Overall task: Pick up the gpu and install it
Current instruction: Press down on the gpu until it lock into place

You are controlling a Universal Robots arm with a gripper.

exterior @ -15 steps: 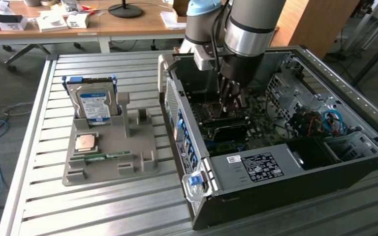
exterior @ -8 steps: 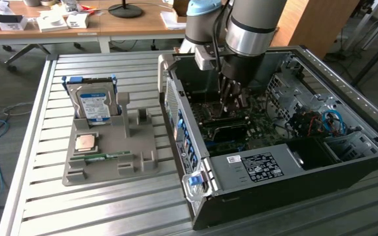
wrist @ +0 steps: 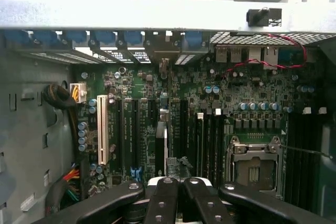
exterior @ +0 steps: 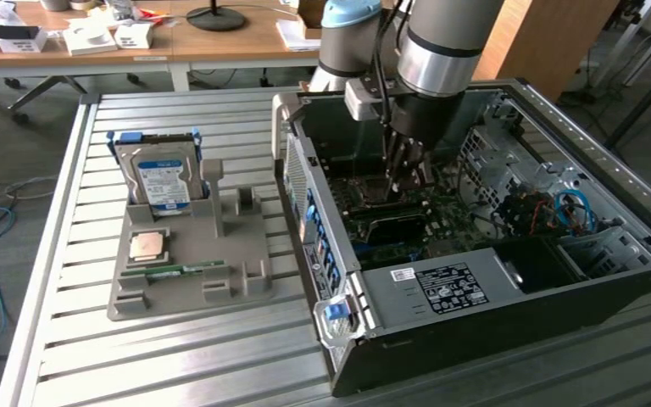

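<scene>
The gpu (wrist: 161,148) appears as a thin dark card seen edge-on, standing upright among the long expansion slots of the green motherboard (wrist: 252,93). My gripper (wrist: 176,184) is shut on nothing, the two black fingers (wrist: 164,198) pressed close together. Whether the card's lower edge sits in a slot or just above it I cannot tell. In the exterior view my gripper (exterior: 407,174) reaches straight down into the open computer case (exterior: 461,284), above the board near its back wall.
A white slot (wrist: 103,129) and a bare processor socket (wrist: 255,166) flank the card. Beside the case, a grey holder (exterior: 190,292) carries the silver hard drive (exterior: 165,174), a processor chip (exterior: 148,246) and a green memory stick (exterior: 173,272). Cables (exterior: 569,212) lie in the case.
</scene>
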